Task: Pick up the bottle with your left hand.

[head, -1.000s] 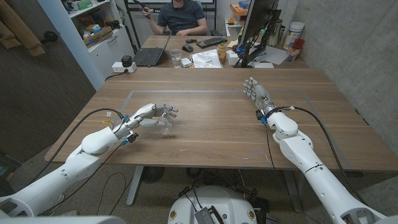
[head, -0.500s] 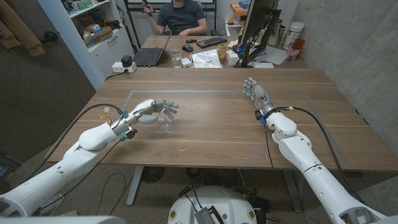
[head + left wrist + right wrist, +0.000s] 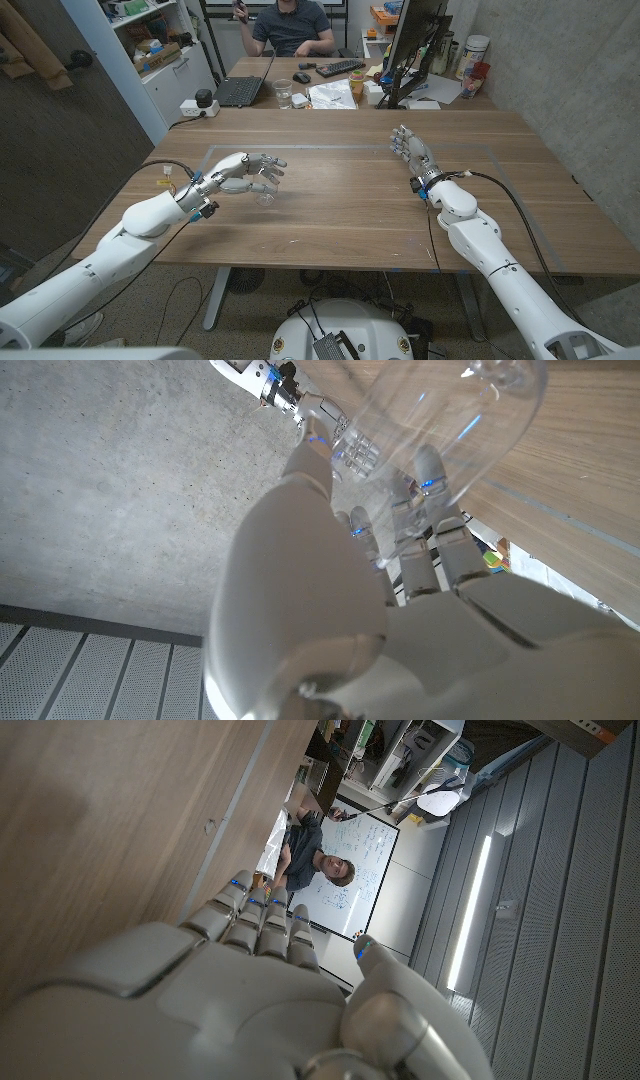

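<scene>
A: Far desk, twelve o'clock?
B: One person (image 3: 291, 25), seated; open black laptop (image 3: 240, 91); keyboard (image 3: 341, 68); drinking glass (image 3: 283, 92); white papers (image 3: 332, 95).

A: One o'clock?
B: Dark monitor (image 3: 410, 40); white canister (image 3: 473, 52).

A: Ten o'clock?
B: White shelf unit (image 3: 160, 45).

A: Surface?
B: Wooden table (image 3: 350, 210).

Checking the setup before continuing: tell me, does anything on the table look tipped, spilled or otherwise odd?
Nothing spilled or damaged. The clear bottle sits in the left robot hand, its fingers wrapped around it. The right robot hand holds nothing, fingers extended.
</scene>
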Action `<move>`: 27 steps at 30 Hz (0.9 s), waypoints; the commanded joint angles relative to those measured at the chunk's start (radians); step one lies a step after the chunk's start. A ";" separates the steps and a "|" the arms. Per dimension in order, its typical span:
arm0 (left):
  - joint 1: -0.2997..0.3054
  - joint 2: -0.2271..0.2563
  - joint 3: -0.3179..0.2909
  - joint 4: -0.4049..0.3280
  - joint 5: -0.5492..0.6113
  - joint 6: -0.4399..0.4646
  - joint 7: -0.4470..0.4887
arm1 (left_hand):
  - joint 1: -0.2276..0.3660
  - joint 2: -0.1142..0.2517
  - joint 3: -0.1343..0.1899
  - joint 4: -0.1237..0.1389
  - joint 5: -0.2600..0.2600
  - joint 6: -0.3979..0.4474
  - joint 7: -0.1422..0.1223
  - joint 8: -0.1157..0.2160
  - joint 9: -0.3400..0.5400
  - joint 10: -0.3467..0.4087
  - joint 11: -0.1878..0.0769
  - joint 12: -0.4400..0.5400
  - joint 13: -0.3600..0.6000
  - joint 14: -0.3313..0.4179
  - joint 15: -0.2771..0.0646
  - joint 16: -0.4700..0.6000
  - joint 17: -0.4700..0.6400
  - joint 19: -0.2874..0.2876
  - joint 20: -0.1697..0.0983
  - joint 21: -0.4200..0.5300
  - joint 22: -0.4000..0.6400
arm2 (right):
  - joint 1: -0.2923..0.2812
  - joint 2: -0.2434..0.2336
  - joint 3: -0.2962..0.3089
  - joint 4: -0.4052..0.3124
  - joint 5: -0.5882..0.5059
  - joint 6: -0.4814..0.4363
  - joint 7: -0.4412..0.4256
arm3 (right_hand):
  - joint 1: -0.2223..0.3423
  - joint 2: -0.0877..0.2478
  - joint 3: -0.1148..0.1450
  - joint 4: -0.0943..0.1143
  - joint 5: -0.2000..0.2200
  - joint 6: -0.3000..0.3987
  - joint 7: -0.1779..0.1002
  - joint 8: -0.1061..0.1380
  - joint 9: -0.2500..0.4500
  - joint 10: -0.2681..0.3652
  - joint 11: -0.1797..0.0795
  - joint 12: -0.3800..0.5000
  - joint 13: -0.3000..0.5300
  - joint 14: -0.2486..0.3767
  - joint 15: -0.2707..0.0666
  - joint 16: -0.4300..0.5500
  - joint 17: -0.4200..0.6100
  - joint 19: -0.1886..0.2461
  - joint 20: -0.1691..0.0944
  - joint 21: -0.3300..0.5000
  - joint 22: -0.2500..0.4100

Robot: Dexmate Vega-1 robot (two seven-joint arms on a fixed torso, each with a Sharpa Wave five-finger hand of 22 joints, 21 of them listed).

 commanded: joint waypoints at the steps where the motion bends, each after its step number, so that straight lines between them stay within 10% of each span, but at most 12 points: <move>1: 0.022 0.031 -0.031 -0.069 -0.009 0.010 0.009 | -0.038 0.052 0.113 0.023 0.005 0.023 -0.021 -0.005 0.004 0.127 -0.083 -0.004 0.004 0.235 -0.388 -0.006 0.002 0.233 -0.277 0.009 0.004 | 0.008 0.003 -0.003 0.013 -0.004 0.003 0.007 | -0.011 0.049 0.005 -0.003 0.007 0.007 0.008 0.002 0.004 0.009 0.000 0.002 0.005 0.010 -0.001 -0.002 -0.001 0.009 -0.006 -0.003 0.005; 27: 0.064 0.067 -0.111 -0.197 -0.022 0.011 0.046 | -0.047 0.064 0.127 0.026 0.005 0.043 -0.015 -0.010 0.004 0.145 -0.081 -0.009 0.004 0.254 -0.389 -0.008 0.004 0.236 -0.281 0.018 0.003 | 0.004 -0.001 -0.003 0.008 -0.009 0.006 0.013 | -0.013 0.047 0.005 -0.003 0.007 0.012 0.008 0.004 0.004 0.015 0.001 0.001 0.005 0.016 0.000 -0.004 -0.001 0.009 -0.007 -0.004 0.005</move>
